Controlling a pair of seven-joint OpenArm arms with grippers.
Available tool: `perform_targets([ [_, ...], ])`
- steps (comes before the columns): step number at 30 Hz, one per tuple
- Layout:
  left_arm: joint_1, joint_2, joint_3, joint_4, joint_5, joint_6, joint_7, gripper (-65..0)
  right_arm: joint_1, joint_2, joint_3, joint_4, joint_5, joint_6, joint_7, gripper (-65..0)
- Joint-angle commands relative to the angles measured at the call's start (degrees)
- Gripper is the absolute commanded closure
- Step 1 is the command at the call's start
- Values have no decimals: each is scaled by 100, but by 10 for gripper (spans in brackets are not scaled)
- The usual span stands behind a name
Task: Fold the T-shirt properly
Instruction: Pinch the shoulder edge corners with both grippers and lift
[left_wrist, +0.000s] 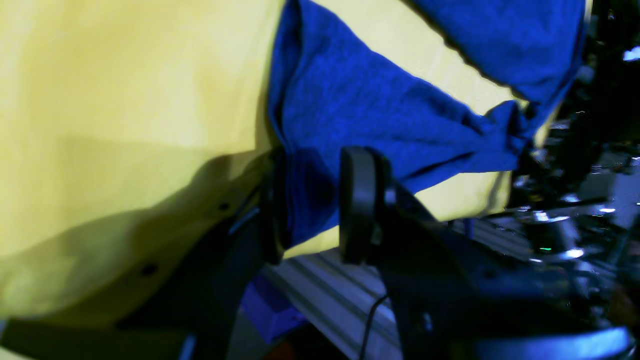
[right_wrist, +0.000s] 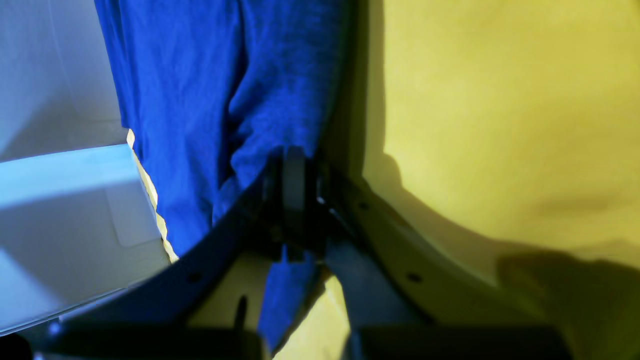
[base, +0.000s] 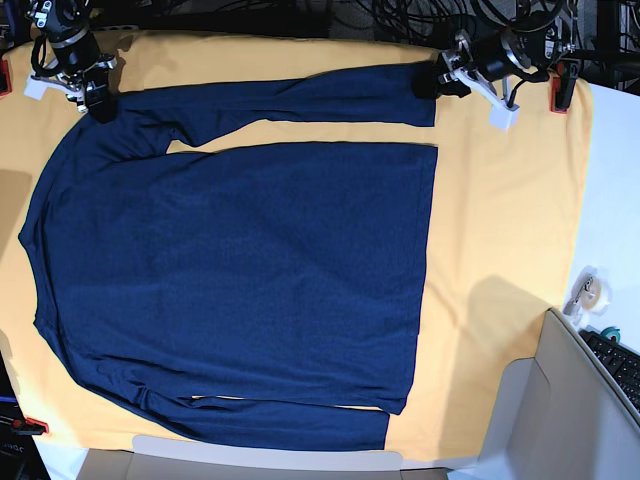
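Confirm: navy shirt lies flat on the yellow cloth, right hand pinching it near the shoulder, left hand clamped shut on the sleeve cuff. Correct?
Not quite. The left hand is not clamped shut: the left wrist view shows its jaws apart, with the sleeve cuff loose between them. The rest holds: the navy shirt lies flat on the yellow cloth, and the right hand pinches it near the shoulder.

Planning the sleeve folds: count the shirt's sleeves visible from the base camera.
2. One sleeve lies along the top edge between both grippers; the other sleeve lies along the bottom edge of the T-shirt.
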Motion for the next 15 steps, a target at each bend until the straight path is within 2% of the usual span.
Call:
perform_targets([
  [1, 12, -65, 2, -45, 258, 90, 1, -178, -47, 71, 20, 110, 106, 61, 29, 0],
  [5, -190, -65, 248, -98, 636, 90, 9, -178, -47, 71, 20, 110, 106, 61, 29, 0],
  [12, -207, -47, 644, -54, 654, 90, 9, -173, -56, 71, 20, 110, 106, 61, 29, 0],
  [14, -207, -47, 670, -45, 654, 82, 9, -140, -56, 71, 20, 110, 106, 61, 29, 0],
  [15, -207, -47, 697, -45, 654, 82, 9, -100, -56, 71, 20, 110, 106, 61, 29, 0],
])
